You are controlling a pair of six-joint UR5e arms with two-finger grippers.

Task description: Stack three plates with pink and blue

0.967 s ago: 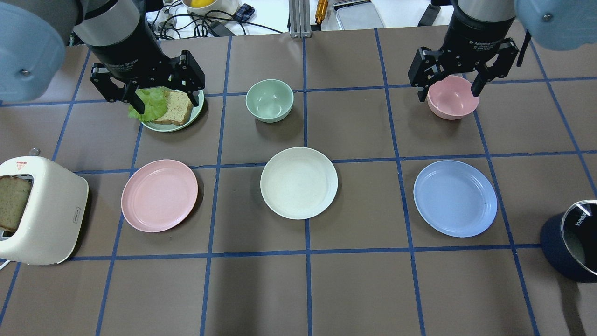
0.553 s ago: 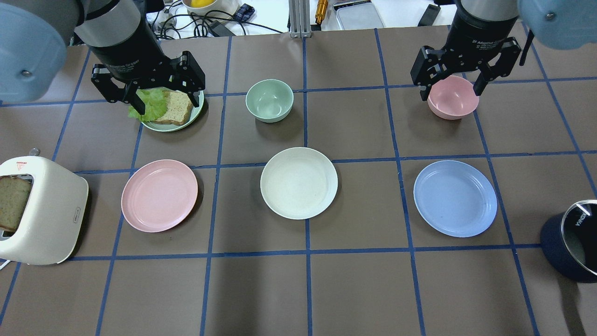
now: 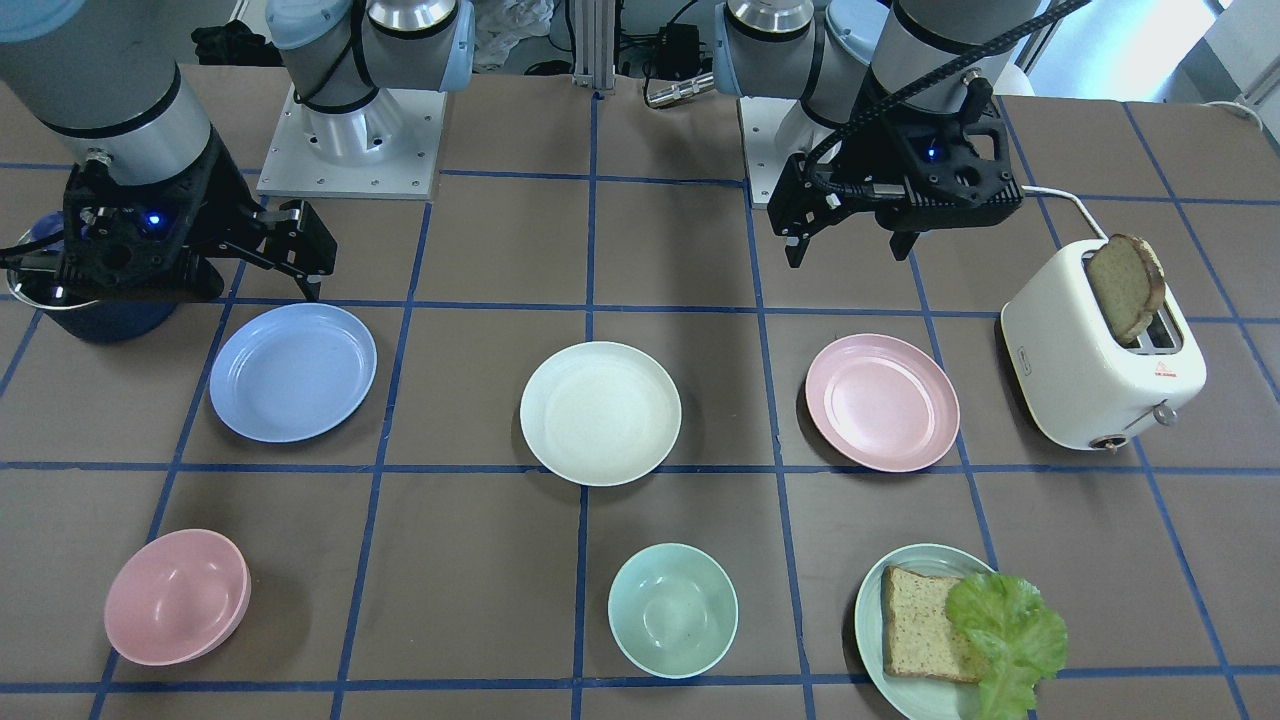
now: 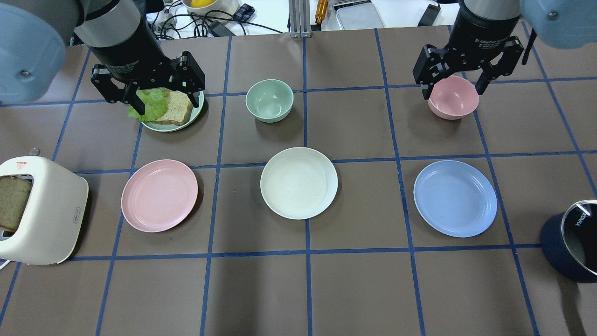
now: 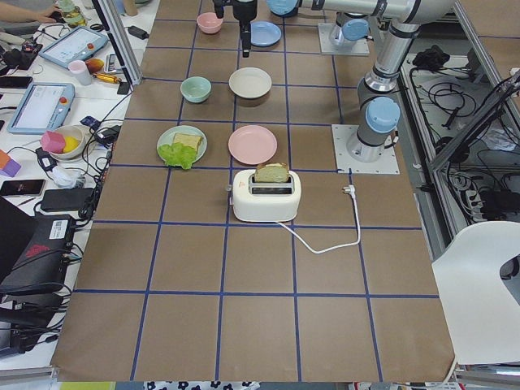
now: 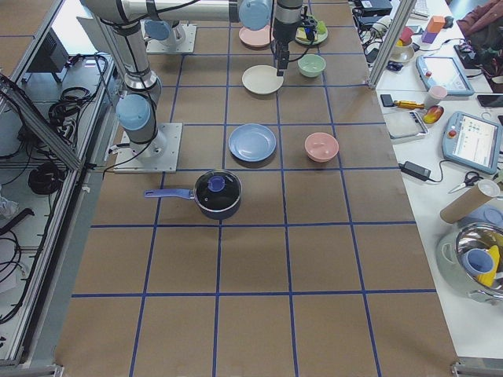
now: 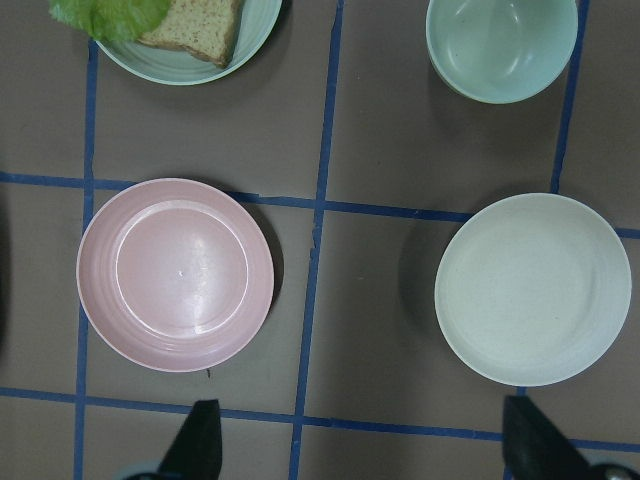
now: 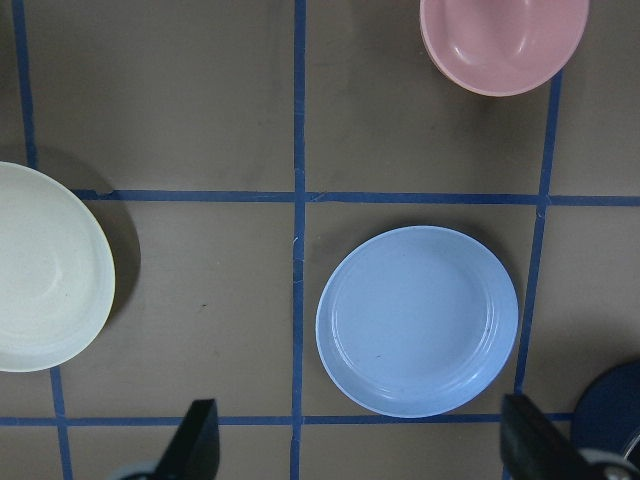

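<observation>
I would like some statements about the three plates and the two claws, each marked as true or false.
1. The cream plate lies between the pink plate and the blue plate. True.
2. The plates are stacked. False: all three lie apart on the table.
3. The left claw grips the pink plate. False: it is open and holds nothing.
4. The right claw is open. True.
5. A bread slice sits in the toaster. True.

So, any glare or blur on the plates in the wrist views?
Left wrist view: the pale pink round plastic plate is sharp, faint sheen at its centre. Right wrist view: the light blue round plastic plate is crisp, no glare; the cream-white round plastic plate is cropped.
</observation>
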